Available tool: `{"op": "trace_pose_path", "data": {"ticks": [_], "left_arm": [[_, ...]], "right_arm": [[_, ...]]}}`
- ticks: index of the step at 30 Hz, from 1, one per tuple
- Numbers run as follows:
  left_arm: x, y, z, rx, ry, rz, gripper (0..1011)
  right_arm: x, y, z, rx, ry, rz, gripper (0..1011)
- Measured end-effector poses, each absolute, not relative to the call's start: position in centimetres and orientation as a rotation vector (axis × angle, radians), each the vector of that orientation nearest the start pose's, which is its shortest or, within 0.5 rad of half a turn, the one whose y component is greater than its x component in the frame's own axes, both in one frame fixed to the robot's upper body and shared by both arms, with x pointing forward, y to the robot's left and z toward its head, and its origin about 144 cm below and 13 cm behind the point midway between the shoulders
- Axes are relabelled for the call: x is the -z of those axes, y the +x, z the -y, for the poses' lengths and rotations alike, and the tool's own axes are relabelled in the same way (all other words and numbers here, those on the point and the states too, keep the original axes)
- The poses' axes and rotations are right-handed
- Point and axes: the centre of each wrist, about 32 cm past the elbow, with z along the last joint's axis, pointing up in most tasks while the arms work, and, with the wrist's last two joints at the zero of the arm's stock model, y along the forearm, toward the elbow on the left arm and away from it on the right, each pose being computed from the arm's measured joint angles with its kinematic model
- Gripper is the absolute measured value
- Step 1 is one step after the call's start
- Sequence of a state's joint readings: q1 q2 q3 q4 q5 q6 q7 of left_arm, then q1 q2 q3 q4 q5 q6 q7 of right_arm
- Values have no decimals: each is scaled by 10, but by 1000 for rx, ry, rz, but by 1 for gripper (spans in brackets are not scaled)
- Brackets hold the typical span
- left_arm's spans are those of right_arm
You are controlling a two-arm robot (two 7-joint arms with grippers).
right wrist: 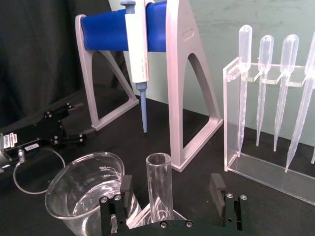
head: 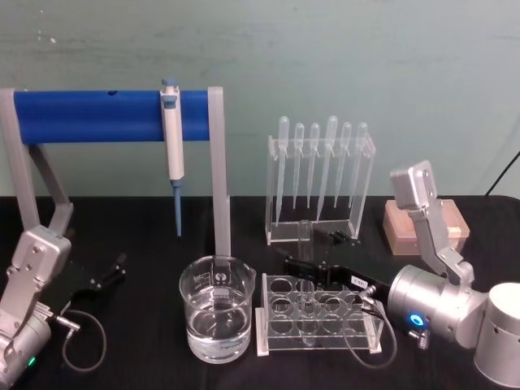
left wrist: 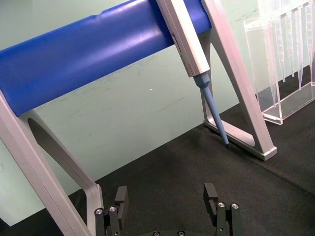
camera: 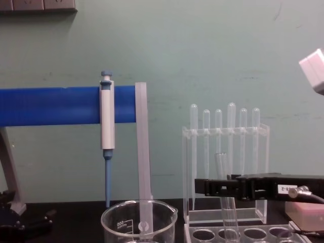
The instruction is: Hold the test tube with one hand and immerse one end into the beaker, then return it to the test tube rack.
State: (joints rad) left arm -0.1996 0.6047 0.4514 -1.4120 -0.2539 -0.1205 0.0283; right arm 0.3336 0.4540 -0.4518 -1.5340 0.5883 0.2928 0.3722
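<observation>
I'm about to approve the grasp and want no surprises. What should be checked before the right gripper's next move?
1. Test tube standing in rack: ok.
2. Right gripper open, straddling tube: ok.
3. Tube centred between fingers: not ok, nearer one.
4. Beaker beside rack, holding liquid: ok.
5. Left gripper parked open at table's left: ok.

This is looking like a laboratory bench: a micropipette [head: 172,138] is hanging from a blue bar stand [head: 89,115], and thin plastic pipettes [head: 331,162] are standing bulb-up in a clear holder [head: 280,231]. A graduated glass beaker [head: 215,321] holding clear liquid is sitting just beside a clear test tube rack [head: 268,341], with a test tube [head: 307,305] standing in it. Everything is resting on a black-covered table [head: 146,325], and a plain pale green wall [head: 366,65] is running behind it.
</observation>
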Motion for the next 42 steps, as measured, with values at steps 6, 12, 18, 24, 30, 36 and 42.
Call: {"op": "trace_pose_path", "data": {"ticks": [6,12,18,24,30,36,42], "left_arm": [[-1140,489,-310,-1248,304,285,1000],[-1140,489,-310,-1248,304,285,1000],[-1140,489,-310,-1248,304,285,1000],[-1140,489,-310,-1248,304,285,1000],[-1140,489,-310,-1248,305,285,1000],[-1140,489,-310,-1248,305,285,1000],[-1140,489,-310,-1248,304,285,1000]], "right_arm": [[-1214,525,233,796,-129,-178,911],[-1216,525,232,801,-134,-184,738],[-1218,524,232,806,-135,-184,520],[-1220,524,232,807,-132,-177,361],[-1225,521,232,810,-125,-165,217],[-1229,517,232,806,-114,-146,217],[-1236,512,232,805,-102,-98,217]]}}
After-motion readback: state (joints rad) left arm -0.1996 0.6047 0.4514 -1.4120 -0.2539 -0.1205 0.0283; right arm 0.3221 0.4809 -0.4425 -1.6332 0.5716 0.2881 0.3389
